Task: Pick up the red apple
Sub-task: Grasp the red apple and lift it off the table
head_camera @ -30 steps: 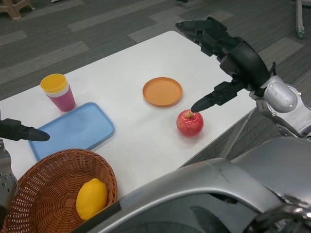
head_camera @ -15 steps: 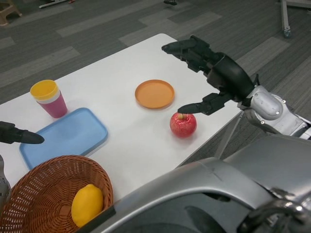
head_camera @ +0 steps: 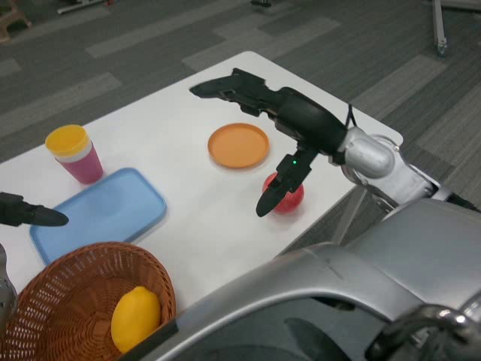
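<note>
The red apple (head_camera: 289,198) sits on the white table (head_camera: 188,128) near its right front edge, partly hidden behind my right thumb. My right hand (head_camera: 274,128) is spread over it, fingers reaching out above the orange plate (head_camera: 238,145) and the thumb hanging down across the apple's left side. The hand holds nothing. At the far left edge my left hand (head_camera: 30,214) shows only as dark fingertips above the blue tray (head_camera: 98,210).
A pink cup with a yellow cup on it (head_camera: 73,153) stands at the back left. A wicker basket (head_camera: 75,289) with a lemon (head_camera: 135,318) in it lies at the front left. The table's right edge runs just beyond the apple.
My right hand has swung left and lower, its fingers now past the plate and its thumb down in front of the apple. The left hand has stayed put.
</note>
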